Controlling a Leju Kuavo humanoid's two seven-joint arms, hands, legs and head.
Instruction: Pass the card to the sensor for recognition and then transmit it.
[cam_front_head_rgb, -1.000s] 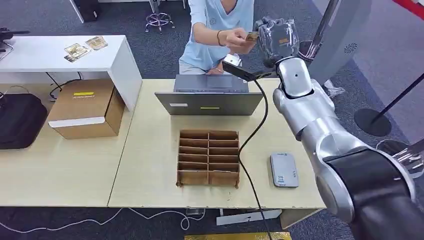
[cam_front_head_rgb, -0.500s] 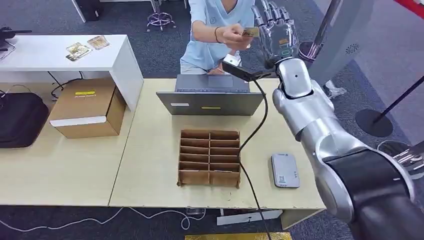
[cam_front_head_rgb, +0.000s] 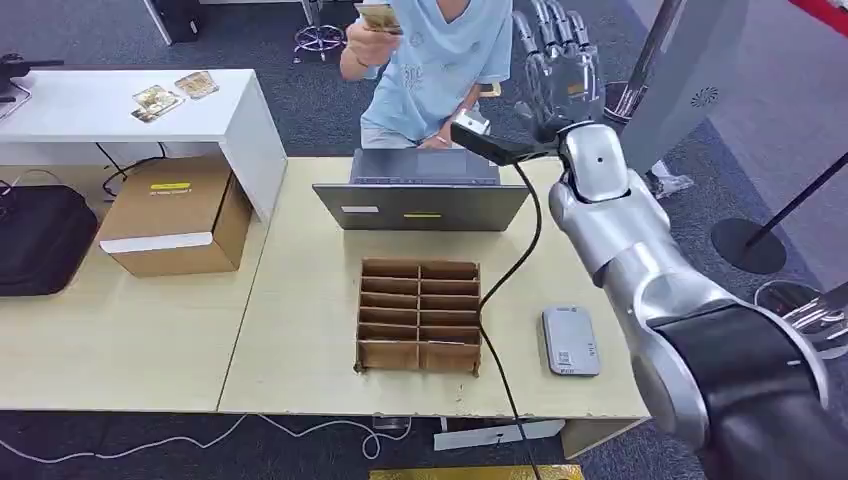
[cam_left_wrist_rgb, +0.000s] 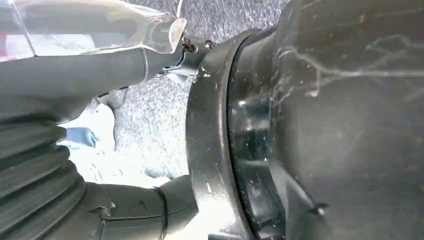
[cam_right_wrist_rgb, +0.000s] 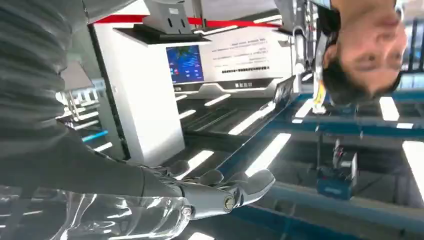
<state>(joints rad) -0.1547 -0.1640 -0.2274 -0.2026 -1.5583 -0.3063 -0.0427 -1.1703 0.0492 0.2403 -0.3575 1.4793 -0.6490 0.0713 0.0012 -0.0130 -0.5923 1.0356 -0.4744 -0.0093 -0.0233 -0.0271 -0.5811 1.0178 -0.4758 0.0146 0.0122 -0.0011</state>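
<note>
Since a second ago the card (cam_front_head_rgb: 378, 16) has left the robot's grasp: it was pinched between the right hand (cam_front_head_rgb: 556, 62) and the person's fingers at the far side of the table, and now the person (cam_front_head_rgb: 432, 60) holds it alone, raised high and off to the far left, well apart from the robot. Right hand is up beyond the laptop (cam_front_head_rgb: 420, 195), fingers (cam_right_wrist_rgb: 220, 192) straight and spread with nothing in them. Left hand (cam_left_wrist_rgb: 95, 65) shows close up in its wrist view, but whether its fingers are open or curled I cannot tell.

On the near right of the table lies the grey card reader (cam_front_head_rgb: 570, 341), just right of the cardboard divider tray (cam_front_head_rgb: 418, 316). More cards (cam_front_head_rgb: 172, 92) lie on the white desk (cam_front_head_rgb: 110, 112) at far left, with a cardboard box (cam_front_head_rgb: 176, 214) below it.

By the look of it the handover is done. A card like this should be light, thin, stiff and rather slick, so it is best pinched at a short edge between thumb and finger pad, flat faces gripped; a loose hold could let it slide or tip
</note>
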